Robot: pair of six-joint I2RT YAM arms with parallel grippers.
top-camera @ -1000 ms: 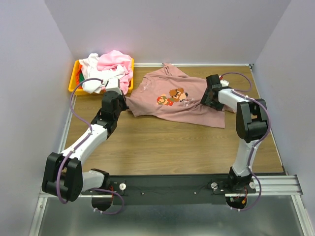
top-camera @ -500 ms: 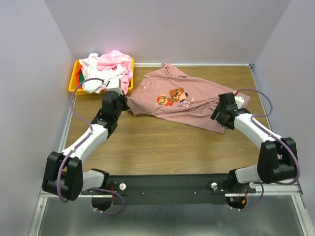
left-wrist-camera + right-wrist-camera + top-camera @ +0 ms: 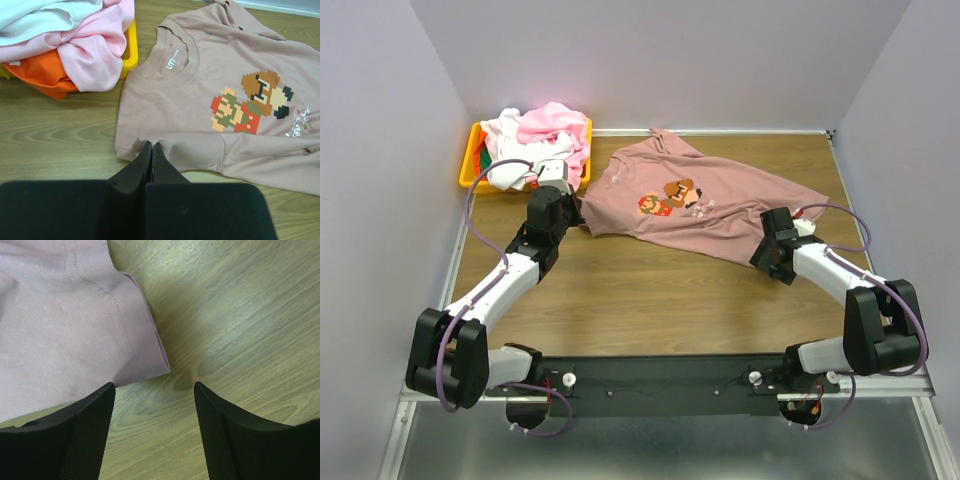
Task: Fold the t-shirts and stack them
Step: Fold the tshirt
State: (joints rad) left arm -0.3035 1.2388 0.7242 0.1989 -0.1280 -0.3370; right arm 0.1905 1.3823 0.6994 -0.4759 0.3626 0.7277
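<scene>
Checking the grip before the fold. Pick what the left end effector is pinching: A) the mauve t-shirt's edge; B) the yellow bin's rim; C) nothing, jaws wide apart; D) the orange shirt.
A: the left end effector is shut on the puckered edge of the mauve t-shirt.

Left claw point(image 3: 151, 148) pinched closed; right claw point(image 3: 154, 386) spread wide, both arms reaching forward.

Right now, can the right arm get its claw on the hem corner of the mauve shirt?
Probably yes: the right claw is open, the hem corner of the mauve shirt lies flat just ahead, with only bare table between.
</scene>
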